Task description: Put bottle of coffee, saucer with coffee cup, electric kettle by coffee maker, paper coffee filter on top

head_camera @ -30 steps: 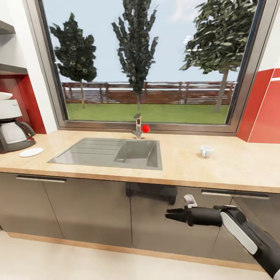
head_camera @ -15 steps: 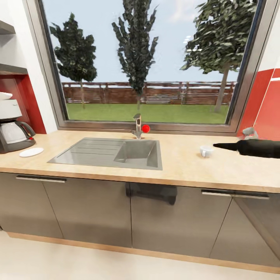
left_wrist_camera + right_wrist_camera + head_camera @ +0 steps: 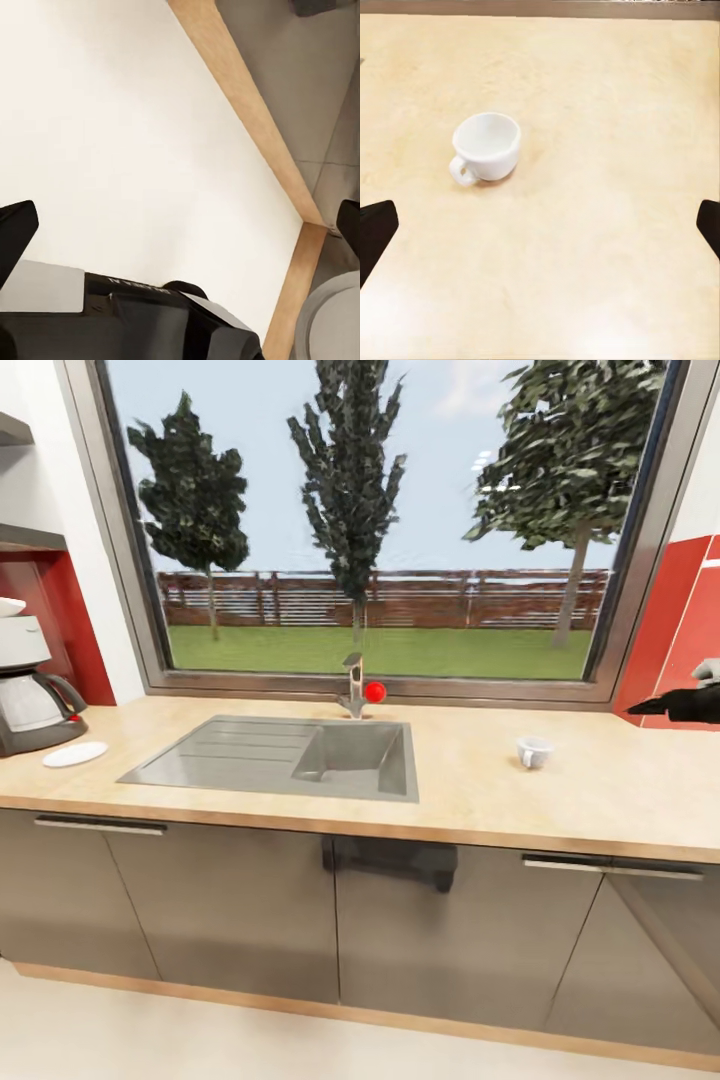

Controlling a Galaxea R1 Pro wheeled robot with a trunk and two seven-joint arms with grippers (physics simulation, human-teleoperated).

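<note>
The coffee cup (image 3: 532, 751) stands upright on the kitchen countertop (image 3: 560, 790), right of the sink (image 3: 290, 755), with bare worktop all around it. The right gripper (image 3: 640, 708) hangs to its right above the counter, well apart from it, fingers (image 3: 375, 232) spread wide and empty. At the far left, the coffee maker (image 3: 28, 690) stands with the saucer (image 3: 74, 755) just beside it. The left gripper (image 3: 180, 240) points at the floor, fingers apart. The tap (image 3: 354, 685) stands behind the sink.
</note>
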